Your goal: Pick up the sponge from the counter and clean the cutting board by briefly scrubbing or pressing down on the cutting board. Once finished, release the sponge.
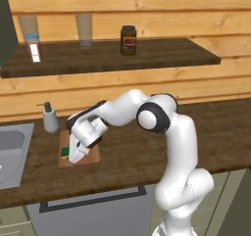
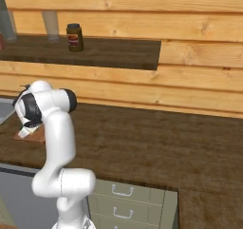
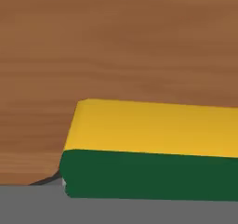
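We see the white two-finger gripper (image 1: pixel 73 156) down on the flat light-brown wooden cutting board (image 1: pixel 92 155), where the small yellow sponge with its dark green scrubbing layer (image 1: pixel 65 152) sits near the board's left edge. In the hand view the sponge (image 3: pixel 153 148) lies on the board's grain (image 3: pixel 116 42); whether the fingers pinch it we cannot tell. The long dark brown wood-grain counter (image 1: pixel 215 132) lies open rightward. A grey soap dispenser (image 1: pixel 49 117) stands just behind the board, the steel sink (image 1: pixel 12 152) further left. A dark jar with a red label (image 1: pixel 128 40) stands on the wall shelf (image 1: pixel 171 54).
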Available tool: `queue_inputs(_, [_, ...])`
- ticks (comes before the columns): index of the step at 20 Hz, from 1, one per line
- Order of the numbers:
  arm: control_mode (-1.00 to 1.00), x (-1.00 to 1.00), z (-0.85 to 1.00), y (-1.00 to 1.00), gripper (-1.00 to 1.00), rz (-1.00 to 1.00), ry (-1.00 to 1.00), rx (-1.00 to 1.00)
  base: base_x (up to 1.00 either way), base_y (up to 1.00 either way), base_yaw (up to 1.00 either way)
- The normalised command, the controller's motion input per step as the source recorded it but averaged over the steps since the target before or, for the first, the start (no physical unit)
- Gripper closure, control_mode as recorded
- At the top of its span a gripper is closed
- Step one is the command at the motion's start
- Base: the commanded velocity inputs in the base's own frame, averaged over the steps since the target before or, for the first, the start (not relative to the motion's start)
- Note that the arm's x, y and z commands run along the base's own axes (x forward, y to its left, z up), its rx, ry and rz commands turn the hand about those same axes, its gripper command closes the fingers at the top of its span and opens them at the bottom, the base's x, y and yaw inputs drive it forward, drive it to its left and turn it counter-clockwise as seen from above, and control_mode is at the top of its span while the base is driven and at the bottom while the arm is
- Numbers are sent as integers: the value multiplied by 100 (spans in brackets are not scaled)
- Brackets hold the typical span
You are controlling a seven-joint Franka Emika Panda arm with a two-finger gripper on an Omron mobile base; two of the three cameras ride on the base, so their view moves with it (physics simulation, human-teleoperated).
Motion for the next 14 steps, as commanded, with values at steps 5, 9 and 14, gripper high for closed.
queue_inputs(5, [-100,6,-78,81,100,0,0,19,0,0,0])
queue_inputs(9, [-100,6,-85,62,-100,-1,0,20,0,0,0])
queue_inputs(14, [-100,-14,-19,-4,-100,-1,2,12,0,0,0])
